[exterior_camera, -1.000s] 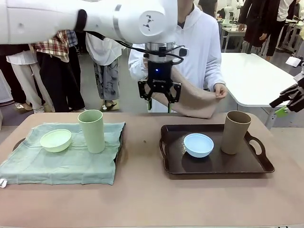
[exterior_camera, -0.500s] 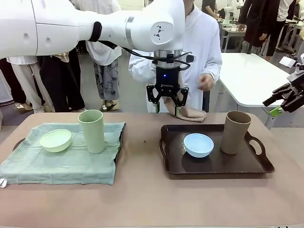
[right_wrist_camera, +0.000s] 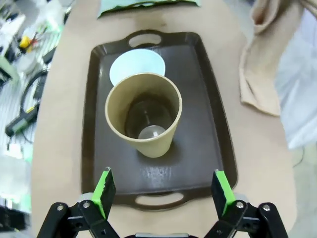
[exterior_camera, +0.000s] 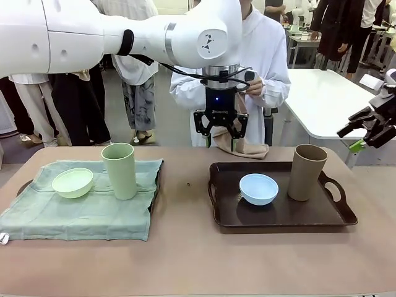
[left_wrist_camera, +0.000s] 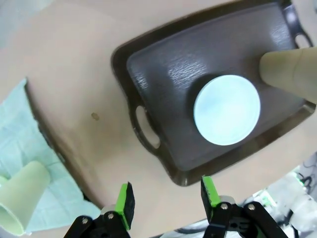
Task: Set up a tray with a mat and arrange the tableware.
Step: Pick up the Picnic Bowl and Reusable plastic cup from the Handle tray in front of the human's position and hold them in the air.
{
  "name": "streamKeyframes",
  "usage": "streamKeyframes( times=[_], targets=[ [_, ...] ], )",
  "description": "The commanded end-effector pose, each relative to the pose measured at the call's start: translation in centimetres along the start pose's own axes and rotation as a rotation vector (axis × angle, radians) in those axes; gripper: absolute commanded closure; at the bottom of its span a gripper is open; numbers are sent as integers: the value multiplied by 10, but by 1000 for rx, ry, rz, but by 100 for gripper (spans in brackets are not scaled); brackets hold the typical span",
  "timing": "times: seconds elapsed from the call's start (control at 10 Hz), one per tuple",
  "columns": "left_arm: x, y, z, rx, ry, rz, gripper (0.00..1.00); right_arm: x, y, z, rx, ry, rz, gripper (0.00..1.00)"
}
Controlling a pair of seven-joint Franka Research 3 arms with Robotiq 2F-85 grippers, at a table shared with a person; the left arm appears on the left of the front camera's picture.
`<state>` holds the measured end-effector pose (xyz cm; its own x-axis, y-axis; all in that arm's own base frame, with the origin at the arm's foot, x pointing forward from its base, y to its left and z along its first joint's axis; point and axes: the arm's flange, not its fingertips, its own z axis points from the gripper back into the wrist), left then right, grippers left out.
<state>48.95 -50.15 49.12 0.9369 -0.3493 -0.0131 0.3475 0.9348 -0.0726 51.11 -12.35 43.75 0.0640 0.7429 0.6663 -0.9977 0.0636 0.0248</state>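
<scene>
Robotics lab, white robot arm point(exterior_camera: 93, 31), tan worktable point(exterior_camera: 328, 102), onlookers point(exterior_camera: 68, 86) standing behind

Blue bowl point(exterior_camera: 258, 188), tan cup point(exterior_camera: 307, 171) on tray point(exterior_camera: 278, 217)

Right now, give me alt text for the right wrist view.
A tall tan-brown cup stands upright on a dark tray, seen from above, ahead of the open green-padded fingers. A light blue bowl sits beyond it on the tray; a beige cloth drapes onto the table beside the tray.

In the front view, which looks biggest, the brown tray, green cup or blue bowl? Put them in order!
1. brown tray, largest
2. green cup
3. blue bowl, smallest
</scene>
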Motion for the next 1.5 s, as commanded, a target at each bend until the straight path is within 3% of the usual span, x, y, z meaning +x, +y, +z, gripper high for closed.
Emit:
streamKeyframes(
  times=[0.0,0.2,0.8,1.4],
  targets=[
    [-1,-20,-4,-7,-33,-18,28,-23,-26,-17,73,-51,149,0],
    [2,-24,-17,-42,-52,-29,28,-41,-33,-28,123,-77,142,0],
    [33,-31,-77,-79,-102,-6,28,-43,-47,-77,217,-208,163,0],
    [37,-25,-87,-73,-102,47,28,-42,-42,-97,291,-285,155,0]
  ],
)
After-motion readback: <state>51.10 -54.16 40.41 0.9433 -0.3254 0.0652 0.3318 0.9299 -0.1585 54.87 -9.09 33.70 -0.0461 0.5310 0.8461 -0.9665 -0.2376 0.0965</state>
